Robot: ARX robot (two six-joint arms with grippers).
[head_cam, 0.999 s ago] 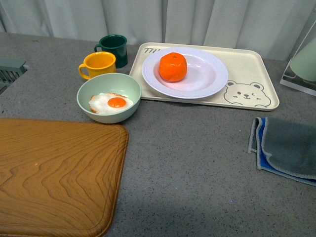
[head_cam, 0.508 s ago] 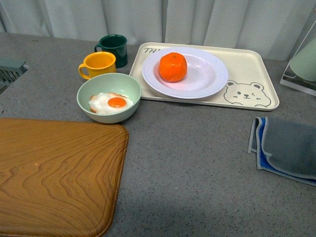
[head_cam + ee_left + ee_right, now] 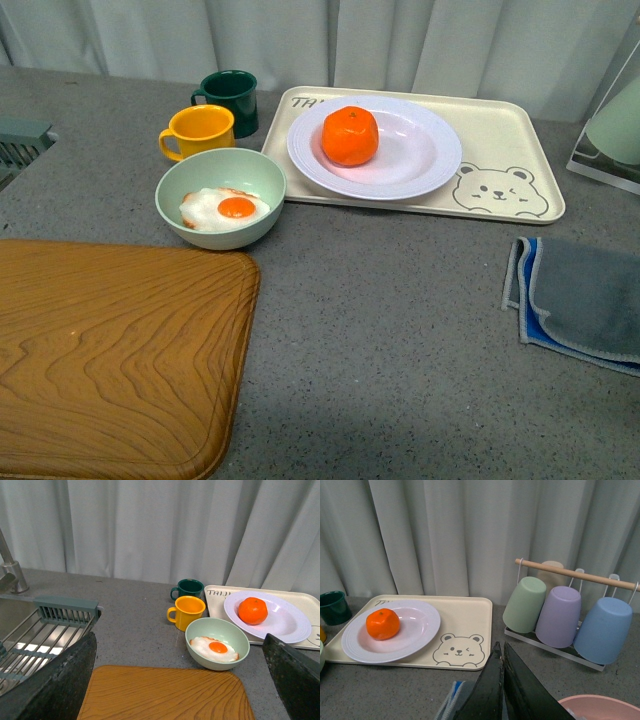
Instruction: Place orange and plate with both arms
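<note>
The orange [image 3: 350, 136] sits inside the white plate [image 3: 430, 160], left of the plate's middle. The plate rests on a cream tray with a bear drawing [image 3: 500, 185] at the back of the counter. Both show in the left wrist view, orange [image 3: 252, 610] on plate [image 3: 287, 625], and in the right wrist view, orange [image 3: 383, 624] on plate [image 3: 417, 630]. Neither arm appears in the front view. My left gripper [image 3: 182, 680] is open, its dark fingers [image 3: 52, 685] wide apart above the wooden board. My right gripper [image 3: 501, 652] is shut with nothing in it, held over the cloth.
A pale green bowl with a fried egg [image 3: 221, 197], a yellow mug [image 3: 199, 131] and a dark green mug [image 3: 230, 98] stand left of the tray. A wooden board [image 3: 110, 350] fills the near left. A grey-blue cloth [image 3: 580, 300] lies right. A cup rack [image 3: 560, 612] stands far right; a sink rack [image 3: 45, 630] far left.
</note>
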